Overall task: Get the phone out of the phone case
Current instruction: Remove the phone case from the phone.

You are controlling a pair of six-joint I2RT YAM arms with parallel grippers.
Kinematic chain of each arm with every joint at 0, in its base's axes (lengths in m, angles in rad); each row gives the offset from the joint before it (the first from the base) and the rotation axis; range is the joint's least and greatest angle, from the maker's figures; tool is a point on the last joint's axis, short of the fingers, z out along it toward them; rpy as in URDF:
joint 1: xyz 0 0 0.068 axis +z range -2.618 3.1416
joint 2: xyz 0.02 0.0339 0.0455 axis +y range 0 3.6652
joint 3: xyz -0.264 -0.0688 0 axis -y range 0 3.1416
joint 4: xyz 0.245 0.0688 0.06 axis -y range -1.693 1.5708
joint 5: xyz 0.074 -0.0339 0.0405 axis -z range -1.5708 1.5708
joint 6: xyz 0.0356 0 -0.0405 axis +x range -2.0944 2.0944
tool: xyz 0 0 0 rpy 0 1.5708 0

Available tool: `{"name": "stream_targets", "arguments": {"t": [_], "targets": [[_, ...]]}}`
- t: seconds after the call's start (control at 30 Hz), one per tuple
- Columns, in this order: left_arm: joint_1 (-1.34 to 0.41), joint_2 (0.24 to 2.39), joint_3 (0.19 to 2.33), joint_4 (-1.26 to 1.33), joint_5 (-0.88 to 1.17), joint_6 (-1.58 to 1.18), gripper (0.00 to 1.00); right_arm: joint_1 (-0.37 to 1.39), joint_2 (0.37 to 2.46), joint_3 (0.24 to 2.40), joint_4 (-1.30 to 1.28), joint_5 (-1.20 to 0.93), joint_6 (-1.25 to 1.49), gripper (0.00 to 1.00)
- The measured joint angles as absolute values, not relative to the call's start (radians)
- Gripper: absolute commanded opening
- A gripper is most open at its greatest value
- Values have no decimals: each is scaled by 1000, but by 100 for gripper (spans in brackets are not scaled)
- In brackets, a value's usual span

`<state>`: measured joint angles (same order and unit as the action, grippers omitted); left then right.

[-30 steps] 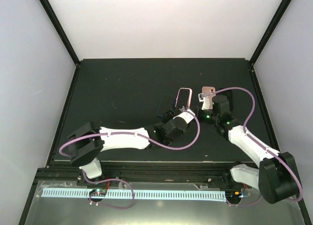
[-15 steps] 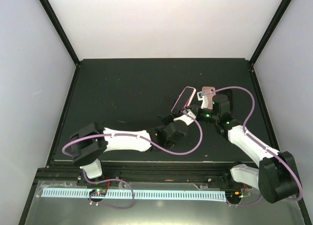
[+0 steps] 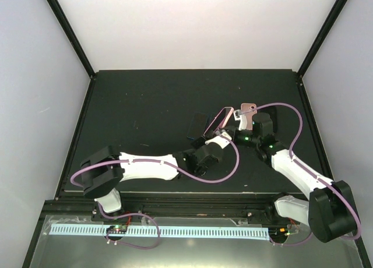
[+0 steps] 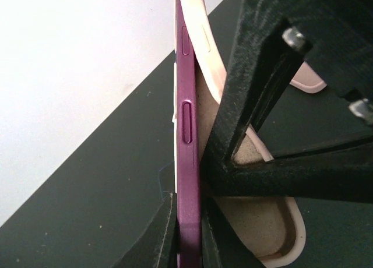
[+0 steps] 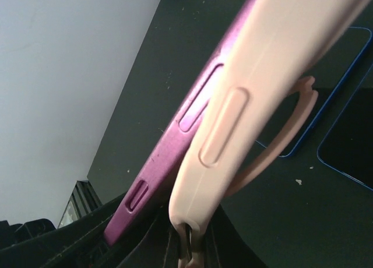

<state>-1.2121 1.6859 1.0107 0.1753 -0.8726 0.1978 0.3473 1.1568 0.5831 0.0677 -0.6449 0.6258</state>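
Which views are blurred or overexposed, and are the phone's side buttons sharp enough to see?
Left wrist view: the phone edge is sharp, both side buttons clear; the white wall is washed out. Right wrist view: the case sits very close and looks slightly soft, its button outline readable. Top external view: even light, no glare, but both things appear small.

Left arm (image 3: 145,166): stretched low from its base toward centre-right, wrist tipped upward. Left gripper (image 3: 220,131): fingers (image 4: 162,240) closed on the phone. Right arm (image 3: 294,166): elbow bent, reaching forward and inward. Right gripper (image 3: 245,114): fingers closed on the pink case, just beside the left gripper.
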Motion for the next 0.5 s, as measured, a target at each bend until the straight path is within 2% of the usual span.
{"name": "stream_targets", "arguments": {"t": [0.23, 0.5], "targets": [[-1203, 1580, 961, 116, -831, 94, 2, 372, 1138, 590, 52, -633, 572, 1], [-1171, 1393, 894, 18, -869, -27, 2, 336, 1131, 589, -12, -377, 481, 1]]}}
